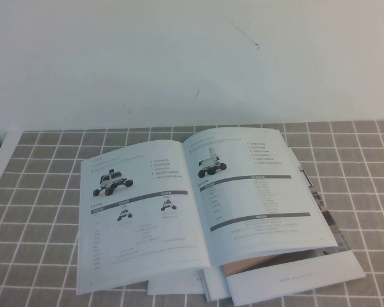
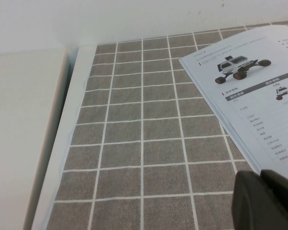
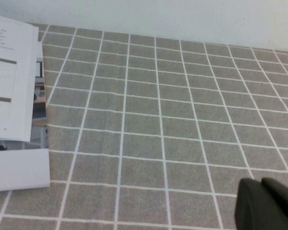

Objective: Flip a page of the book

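Left claw (image 2: 266,201), right claw (image 3: 269,206) high, apart from book (image 1: 198,211); opening unclear. Book open flat, glossy white.

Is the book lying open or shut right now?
Open: the book lies spread on the checked cloth, both pages face up. Left gripper and right gripper are off it.
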You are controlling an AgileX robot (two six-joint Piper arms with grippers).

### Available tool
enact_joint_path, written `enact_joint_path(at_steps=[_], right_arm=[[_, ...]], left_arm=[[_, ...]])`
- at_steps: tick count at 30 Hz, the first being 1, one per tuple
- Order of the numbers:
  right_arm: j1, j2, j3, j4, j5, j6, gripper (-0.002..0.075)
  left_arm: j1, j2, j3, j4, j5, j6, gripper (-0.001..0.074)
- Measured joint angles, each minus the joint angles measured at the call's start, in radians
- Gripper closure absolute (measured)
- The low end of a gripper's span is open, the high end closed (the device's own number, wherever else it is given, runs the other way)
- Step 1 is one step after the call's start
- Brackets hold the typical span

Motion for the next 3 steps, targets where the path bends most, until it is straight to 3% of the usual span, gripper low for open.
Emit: enact_joint_path(at_steps=[3], right_arm=[[0.001,0.0,0.0,0.0,0.0,0.0,0.0728]], left_arm=[[0.0,0.0,0.0,0.001,0.0,0.0,0.0738]])
